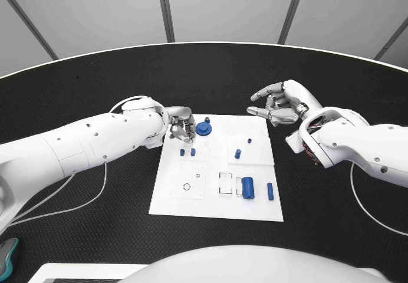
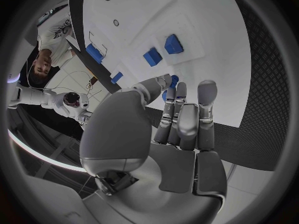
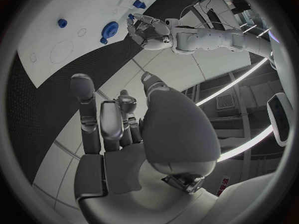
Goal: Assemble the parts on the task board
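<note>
My hands at the far end of the task board [image 1: 170,203]

My left hand [image 1: 180,126] hangs over the board's far left corner, fingers pointing down and curled close together; whether they pinch anything I cannot tell, since their tips hide the spot beneath. Just beside them stands the round blue part [image 1: 203,128], upright on the board. My right hand [image 1: 279,104] hovers off the board's far right corner, above the black table [image 1: 102,236], fingers loosely curled and apart, holding nothing. Near the board's near right edge the large blue cylinder [image 1: 247,187] lies with its long axis running near to far, a thin blue pin [image 1: 270,190] parallel beside it.
</note>
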Robot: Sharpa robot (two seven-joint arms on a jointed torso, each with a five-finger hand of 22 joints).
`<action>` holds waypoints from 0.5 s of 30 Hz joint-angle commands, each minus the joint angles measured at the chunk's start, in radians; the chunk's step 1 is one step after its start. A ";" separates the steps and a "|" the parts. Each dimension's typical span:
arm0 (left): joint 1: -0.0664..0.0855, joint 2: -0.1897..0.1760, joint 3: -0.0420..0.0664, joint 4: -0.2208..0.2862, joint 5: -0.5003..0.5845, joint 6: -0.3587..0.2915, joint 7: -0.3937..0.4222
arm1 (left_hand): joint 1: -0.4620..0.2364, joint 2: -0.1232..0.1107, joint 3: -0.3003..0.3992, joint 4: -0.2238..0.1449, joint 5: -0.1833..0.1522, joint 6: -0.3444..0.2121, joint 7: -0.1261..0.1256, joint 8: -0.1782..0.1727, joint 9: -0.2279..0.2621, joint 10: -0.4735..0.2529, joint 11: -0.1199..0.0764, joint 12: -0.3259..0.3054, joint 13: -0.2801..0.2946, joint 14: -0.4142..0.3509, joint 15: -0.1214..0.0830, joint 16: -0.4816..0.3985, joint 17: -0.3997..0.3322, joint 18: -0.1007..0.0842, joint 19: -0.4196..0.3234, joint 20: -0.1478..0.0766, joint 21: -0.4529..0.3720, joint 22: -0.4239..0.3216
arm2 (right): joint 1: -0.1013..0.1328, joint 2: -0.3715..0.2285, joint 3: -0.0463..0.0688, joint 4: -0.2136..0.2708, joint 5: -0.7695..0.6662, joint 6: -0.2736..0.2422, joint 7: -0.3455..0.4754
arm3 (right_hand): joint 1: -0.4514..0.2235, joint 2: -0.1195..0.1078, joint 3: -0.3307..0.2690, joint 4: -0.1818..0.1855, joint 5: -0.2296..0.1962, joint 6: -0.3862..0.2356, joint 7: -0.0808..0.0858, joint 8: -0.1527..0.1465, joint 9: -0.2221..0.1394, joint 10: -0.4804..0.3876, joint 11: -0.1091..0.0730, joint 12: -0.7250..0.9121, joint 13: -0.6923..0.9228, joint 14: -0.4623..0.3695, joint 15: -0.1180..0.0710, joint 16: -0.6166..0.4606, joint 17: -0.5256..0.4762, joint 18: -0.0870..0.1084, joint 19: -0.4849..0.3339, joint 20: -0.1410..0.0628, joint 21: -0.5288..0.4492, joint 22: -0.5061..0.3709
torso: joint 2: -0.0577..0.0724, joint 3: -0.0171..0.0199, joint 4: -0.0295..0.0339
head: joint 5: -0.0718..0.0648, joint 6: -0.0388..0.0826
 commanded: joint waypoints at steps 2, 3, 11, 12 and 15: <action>0.000 -0.001 0.000 0.000 0.000 -0.005 0.002 | -0.004 -0.006 -0.001 -0.005 -0.004 -0.017 0.007 -0.014 -0.006 -0.017 0.005 -0.014 -0.005 -0.009 0.008 -0.001 -0.012 0.002 -0.020 0.003 -0.017 -0.029 | 0.000 0.000 0.000 0.000 0.000 0.000 0.000 | -0.006 0.007 -0.002 0.000 0.006 0.007 -0.002 0.003 -0.001 -0.002 0.001 0.001 -0.001 0.010 -0.007 -0.002 0.000 0.015 0.007 -0.001 -0.004 0.000 | -0.001 -0.0001 0.0004 | -0.001 -0.001; 0.000 -0.002 0.000 0.000 0.000 -0.005 0.002 | -0.004 -0.007 0.000 -0.006 -0.004 -0.021 0.009 -0.017 -0.008 -0.020 0.007 -0.017 -0.006 -0.012 0.010 -0.002 -0.016 0.002 -0.023 0.004 -0.019 -0.033 | 0.000 0.000 0.000 0.000 0.000 0.000 0.000 | -0.006 0.007 -0.002 0.000 0.006 0.007 -0.002 0.003 -0.001 -0.002 0.001 0.001 -0.001 0.010 -0.007 -0.002 0.000 0.015 0.007 -0.001 -0.004 0.000 | -0.001 -0.0001 0.0001 | -0.001 -0.001; 0.000 -0.003 0.000 0.000 0.000 -0.006 0.005 | -0.005 -0.011 0.000 -0.007 -0.004 -0.030 0.011 -0.026 -0.012 -0.024 0.010 -0.022 -0.008 -0.017 0.013 -0.003 -0.024 0.004 -0.029 0.006 -0.025 -0.043 | 0.000 0.000 0.000 -0.001 0.000 0.000 0.000 | -0.006 0.007 -0.002 0.000 0.006 0.007 -0.002 0.003 -0.001 -0.002 0.001 0.001 -0.001 0.010 -0.007 -0.002 0.000 0.015 0.007 -0.001 -0.004 0.000 | -0.001 -0.0005 0.0005 | -0.001 -0.002; 0.000 -0.003 0.000 0.001 0.000 -0.006 0.005 | -0.004 -0.014 0.000 -0.009 -0.004 -0.033 0.011 -0.028 -0.014 -0.025 0.011 -0.024 -0.009 -0.019 0.013 -0.003 -0.025 0.005 -0.033 0.007 -0.028 -0.047 | 0.000 0.000 0.000 -0.001 0.000 0.000 0.000 | -0.006 0.007 -0.002 0.000 0.006 0.007 -0.002 0.003 -0.001 -0.002 0.001 0.001 -0.001 0.010 -0.007 -0.002 0.000 0.015 0.007 -0.001 -0.004 0.000 | -0.001 -0.0005 0.0005 | -0.001 -0.002; 0.000 -0.005 0.000 0.001 0.000 -0.007 0.005 | -0.004 -0.019 -0.001 -0.011 -0.004 -0.034 0.011 -0.031 -0.016 -0.026 0.011 -0.026 -0.010 -0.021 0.014 -0.004 -0.026 0.006 -0.035 0.008 -0.030 -0.050 | 0.000 0.000 0.000 -0.001 0.000 0.000 0.000 | -0.006 0.007 -0.002 0.000 0.006 0.007 -0.002 0.003 -0.001 -0.002 0.001 0.001 -0.001 0.010 -0.007 -0.002 0.000 0.015 0.007 -0.001 -0.004 0.000 | -0.001 -0.0005 0.0005 | 0.000 -0.002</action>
